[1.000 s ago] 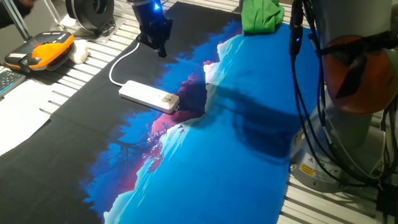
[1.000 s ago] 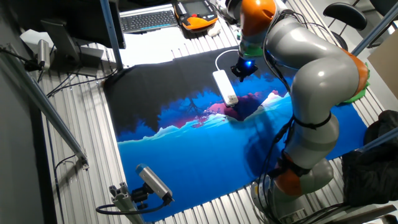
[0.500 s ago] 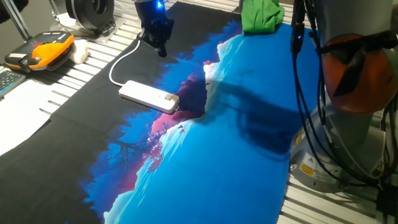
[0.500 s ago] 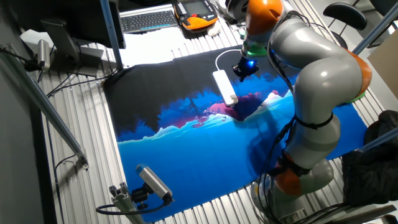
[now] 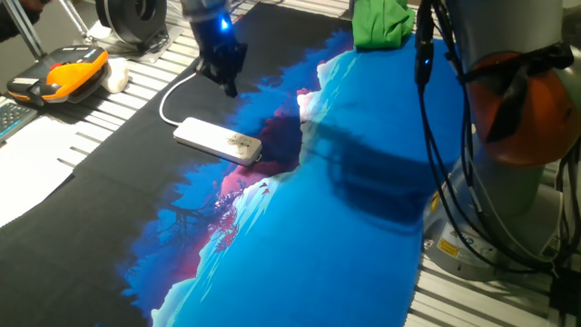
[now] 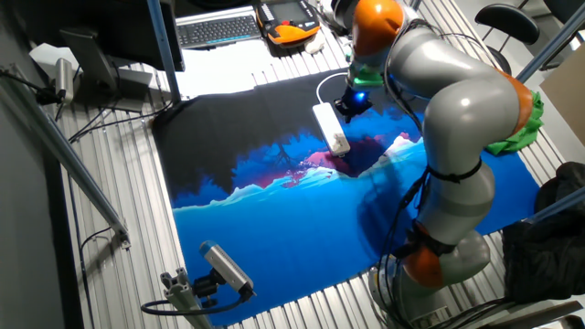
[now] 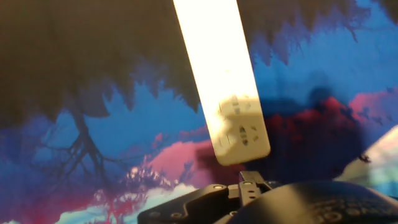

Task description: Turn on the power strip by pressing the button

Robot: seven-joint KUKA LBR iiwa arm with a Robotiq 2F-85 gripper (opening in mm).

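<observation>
The white power strip [image 5: 218, 139] lies across the black and the blue and pink parts of the mat, its thin cord curving back and then right, towards the gripper. A small greyish spot near its right end is sockets in shadow. My gripper [image 5: 229, 87] hangs above the mat just behind the strip, apart from it. In the other fixed view the gripper [image 6: 347, 108] is right beside the strip [image 6: 332, 128]. The hand view shows the strip [image 7: 221, 81] running from the top down to well below mid-frame. I cannot pick out the button or the fingertips there.
A blue and black picture mat [image 5: 327, 236] covers the table. An orange-and-black device [image 5: 59, 74] and white paper [image 5: 27, 177] lie at the left. A green cloth [image 5: 379, 23] lies at the back. The arm's base and cables [image 5: 508, 136] stand at the right.
The gripper has moved down and a little left, closer to the power strip. The strip has not moved.
</observation>
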